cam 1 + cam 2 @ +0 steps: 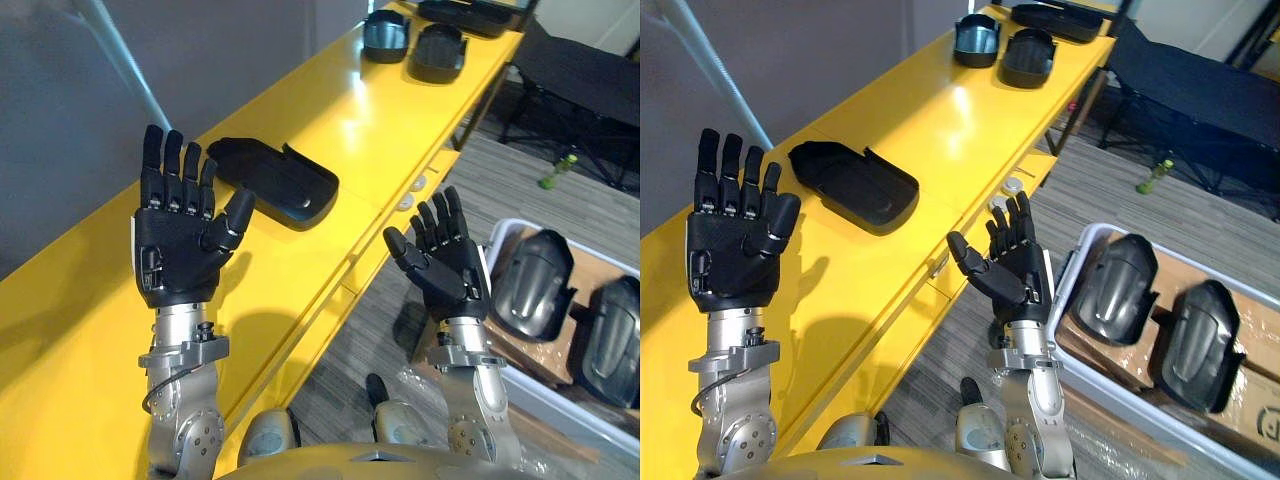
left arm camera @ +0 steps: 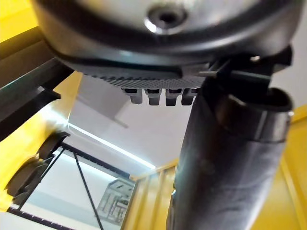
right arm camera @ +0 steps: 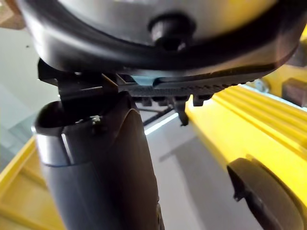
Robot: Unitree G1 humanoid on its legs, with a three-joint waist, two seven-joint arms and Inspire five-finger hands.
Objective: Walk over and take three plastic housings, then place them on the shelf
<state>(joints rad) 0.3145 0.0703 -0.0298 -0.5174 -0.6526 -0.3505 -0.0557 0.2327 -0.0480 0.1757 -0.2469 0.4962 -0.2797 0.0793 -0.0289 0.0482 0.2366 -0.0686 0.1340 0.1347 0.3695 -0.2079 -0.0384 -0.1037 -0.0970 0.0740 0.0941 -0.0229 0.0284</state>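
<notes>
Yellow and long, the shelf [image 1: 330, 130] runs from near left to far right above a grey plank floor [image 1: 970, 330]; on its top lies the near housing [image 1: 275, 182], black, hollow side up, just beyond our left hand [image 1: 180, 240]; at the far end sit a second housing [image 1: 385, 35] and a third housing [image 1: 438, 52], side by side, near a black tray [image 1: 1055, 18]. We hold the left hand raised over the shelf, back toward us, fingers straight, spread and empty; our right hand [image 1: 448, 262] is raised off the shelf's right edge, fingers likewise spread, holding nothing. On the right, a white bin [image 1: 560, 400] holds a left bin housing [image 1: 1115, 288] and a right bin housing [image 1: 1200, 345] on cardboard; a green bottle [image 1: 1153, 177] stands on the far floor.
</notes>
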